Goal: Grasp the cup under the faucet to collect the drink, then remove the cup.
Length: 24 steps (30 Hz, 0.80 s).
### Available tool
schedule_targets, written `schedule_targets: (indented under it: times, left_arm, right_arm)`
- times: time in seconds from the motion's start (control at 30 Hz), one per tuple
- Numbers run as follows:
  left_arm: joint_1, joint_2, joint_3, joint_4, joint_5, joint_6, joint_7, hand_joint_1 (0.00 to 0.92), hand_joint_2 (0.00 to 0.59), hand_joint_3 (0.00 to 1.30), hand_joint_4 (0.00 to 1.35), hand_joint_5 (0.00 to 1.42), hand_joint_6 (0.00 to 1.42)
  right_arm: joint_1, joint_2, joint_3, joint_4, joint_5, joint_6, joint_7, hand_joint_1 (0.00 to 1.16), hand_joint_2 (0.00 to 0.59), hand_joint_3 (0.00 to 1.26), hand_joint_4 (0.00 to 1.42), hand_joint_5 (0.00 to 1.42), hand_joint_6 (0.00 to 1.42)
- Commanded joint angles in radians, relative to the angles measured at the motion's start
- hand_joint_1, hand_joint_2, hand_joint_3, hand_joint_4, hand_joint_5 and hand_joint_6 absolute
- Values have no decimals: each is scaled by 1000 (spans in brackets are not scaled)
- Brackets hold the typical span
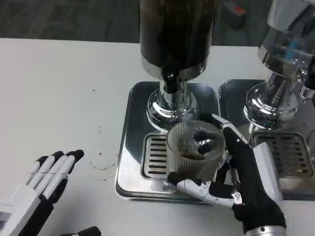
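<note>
- The cup (195, 151), a clear ribbed one, stands upright on the slotted drip grate (156, 156) of the steel tray (132, 129), directly at 6 o'clock from the dark spout (170, 82) of the dispenser (175, 37), so its mouth sits under the faucet.
- The right hand (241, 182) wraps the cup from about 4 o'clock: one finger curls across the near wall at 6 o'clock and another reaches round the far rim at 1 o'clock, so its fingers (197, 188) are grasping the cup.
- The cup's long axis is vertical; it seems to hold only a little dark liquid, though I cannot tell whether any is flowing.
- By my reading, collecting is under way, and taking the cup off calls for a pull toward 6 o'clock, keeping it level.
- The left hand (44, 184) hovers well apart at 9 o'clock above the white worktop (64, 88), fingers released and spread, holding nothing.
- A second dispenser (283, 59) stands on its own tray at 3 o'clock.
</note>
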Motion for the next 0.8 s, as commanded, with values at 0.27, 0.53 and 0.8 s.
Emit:
schedule_targets:
  times: [0.27, 0.53, 0.8]
  left_arm:
    - [-27, -9, -23, 2, -41, 11, -5, 0, 126, 0, 0, 0, 0]
    - [-47, 6, -49, 16, -49, -2, -8, 0, 125, 0, 0, 0, 0]
    - [-58, 4, -57, 29, -49, -6, -3, 0, 125, 0, 0, 0, 0]
  right_arm:
    - [-19, 7, -3, -21, 11, -40, -7, 972, 226, 273, 570, 816, 1147]
    - [-24, 9, -4, -15, 15, -36, -5, 967, 227, 273, 570, 816, 1144]
    - [-26, 7, -5, -10, 13, -41, -8, 965, 227, 273, 570, 807, 1144]
